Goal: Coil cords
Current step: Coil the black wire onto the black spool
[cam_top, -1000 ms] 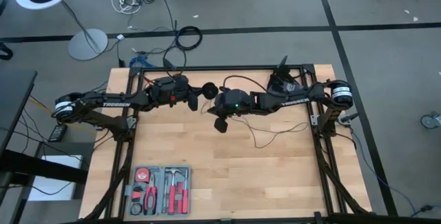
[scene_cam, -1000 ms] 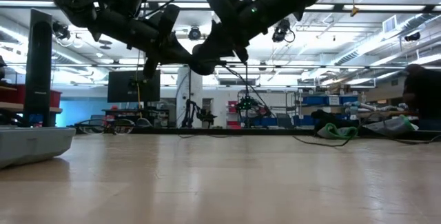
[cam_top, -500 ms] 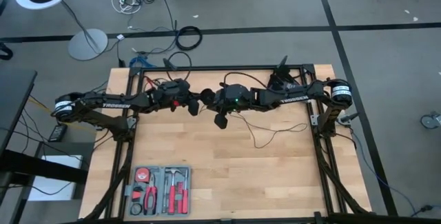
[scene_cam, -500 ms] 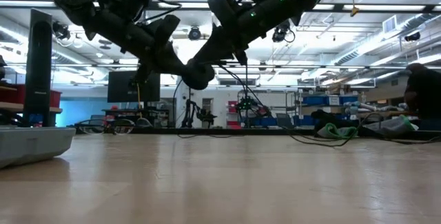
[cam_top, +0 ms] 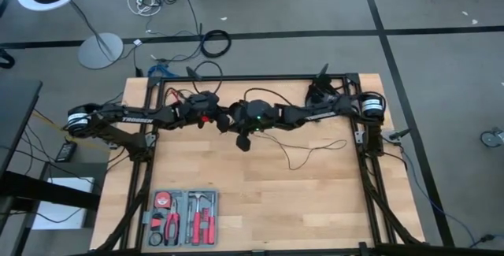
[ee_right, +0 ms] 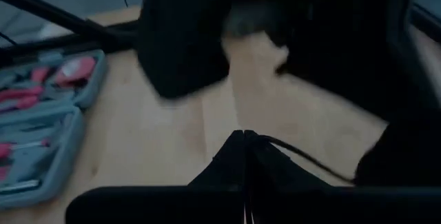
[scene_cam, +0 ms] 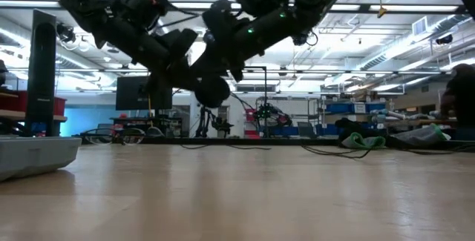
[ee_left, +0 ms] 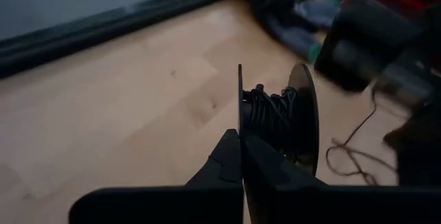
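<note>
From above, the two arms reach toward each other over the far half of the wooden desk (cam_top: 260, 201) and meet near the middle of its far edge. The left hand (cam_top: 224, 120) and the right hand (cam_top: 236, 122) are almost touching there, and a small dark round disc (cam_top: 243, 141) shows just beside them, toward the near edge. A thin black cord (cam_top: 311, 150) runs loosely on the wood from the hands toward the right edge of the desk. A grey tool case (cam_top: 183, 217) with red-handled tools lies open near the near left corner. In the low view, both arms come down from above and cross high over the desk (scene_cam: 237, 196); the left hand (scene_cam: 194, 72) and the right hand (scene_cam: 211, 67) overlap, and a round dark puck (scene_cam: 213, 93) hangs at their meeting point, clear of the wood. In the left wrist view, the left hand (ee_left: 240, 148) has its fingers pressed together on the thin edge of a flat black disc, part of a small spool (ee_left: 279, 117) with the black cord (ee_left: 265, 114) wound in many turns around its middle; more cord (ee_left: 351, 151) lies on the desk beyond. In the right wrist view, the right hand (ee_right: 244, 141) has its fingers together, and a thin black cord (ee_right: 310, 158) leaves from their tips; the tool case (ee_right: 45, 127) is on the desk beyond it.
</note>
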Robot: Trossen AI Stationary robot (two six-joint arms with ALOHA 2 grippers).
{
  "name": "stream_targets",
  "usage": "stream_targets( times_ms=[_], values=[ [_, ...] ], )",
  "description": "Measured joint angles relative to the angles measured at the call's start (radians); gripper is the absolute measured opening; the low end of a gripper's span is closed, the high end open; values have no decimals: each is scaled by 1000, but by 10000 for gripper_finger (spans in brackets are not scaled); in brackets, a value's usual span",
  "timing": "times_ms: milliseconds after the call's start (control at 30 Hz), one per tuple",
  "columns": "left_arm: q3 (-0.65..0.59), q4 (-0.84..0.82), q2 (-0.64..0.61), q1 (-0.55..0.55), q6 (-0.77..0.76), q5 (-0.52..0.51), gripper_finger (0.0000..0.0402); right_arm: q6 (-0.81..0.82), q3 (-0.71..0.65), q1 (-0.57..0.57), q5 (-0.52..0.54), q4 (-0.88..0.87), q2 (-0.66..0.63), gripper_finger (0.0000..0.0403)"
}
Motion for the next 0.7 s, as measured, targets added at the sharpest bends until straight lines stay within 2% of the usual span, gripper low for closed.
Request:
stream_targets(
  times_ms=[200,300,500,700],
  values=[
    [1,-44,25,0,6,8,0,-105,112,-15,92,-205,-2,0],
    [1,-40,24,0,23,11,0,-133,126,-34,102,-223,-15,0],
    [1,-64,24,1,33,30,0,-128,127,-67,248,-362,-48,0],
    [2,-55,21,15,51,47,0,-64,128,-74,331,-518,-75,0]
  ],
)
